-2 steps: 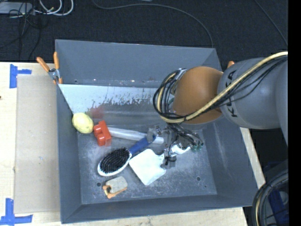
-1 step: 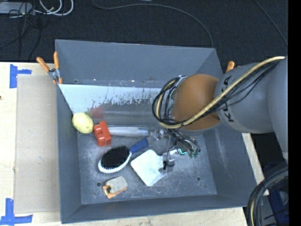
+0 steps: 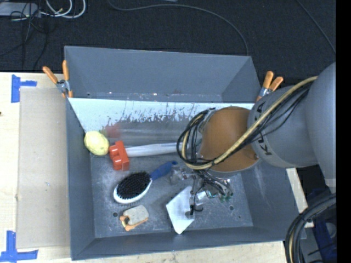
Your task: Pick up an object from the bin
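Note:
My gripper [image 3: 195, 201] hangs low in the bin's front middle, right above the upper right edge of a white folded piece [image 3: 178, 213] that lies flat on the floor. Whether it touches the piece is unclear. Just left of it lies a white oval hairbrush [image 3: 133, 187] with black bristles, its blue handle pointing up and right toward the gripper. A small green thing [image 3: 226, 196] peeks out at the gripper's right, partly hidden by the arm.
A yellow lemon-like ball [image 3: 96, 143] rests at the left wall. Beside it lies a red block [image 3: 118, 155] on the end of a clear tube [image 3: 153, 148]. A small tan and orange thing [image 3: 134, 216] sits at the front left. The arm's orange cover and cables hide the bin's right middle.

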`<state>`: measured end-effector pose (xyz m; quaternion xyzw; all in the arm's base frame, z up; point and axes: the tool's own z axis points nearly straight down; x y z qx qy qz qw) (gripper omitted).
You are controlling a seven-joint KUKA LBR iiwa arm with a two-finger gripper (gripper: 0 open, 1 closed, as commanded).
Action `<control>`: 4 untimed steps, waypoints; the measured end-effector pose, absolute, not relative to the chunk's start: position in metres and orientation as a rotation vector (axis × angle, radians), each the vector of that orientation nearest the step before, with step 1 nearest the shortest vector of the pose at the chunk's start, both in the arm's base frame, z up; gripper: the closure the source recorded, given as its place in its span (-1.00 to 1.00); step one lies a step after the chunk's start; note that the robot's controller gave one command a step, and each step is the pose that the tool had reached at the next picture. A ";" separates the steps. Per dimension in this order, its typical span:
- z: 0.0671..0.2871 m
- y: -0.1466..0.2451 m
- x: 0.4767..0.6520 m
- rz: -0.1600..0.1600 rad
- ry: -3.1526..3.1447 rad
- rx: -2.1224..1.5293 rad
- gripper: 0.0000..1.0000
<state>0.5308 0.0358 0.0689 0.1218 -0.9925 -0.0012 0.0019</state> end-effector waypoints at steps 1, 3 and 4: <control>0.072 0.061 0.599 -0.004 -3.114 0.433 1.00; 0.072 0.080 0.609 0.001 -3.111 0.460 1.00; 0.071 0.095 0.611 -0.002 -3.110 0.475 1.00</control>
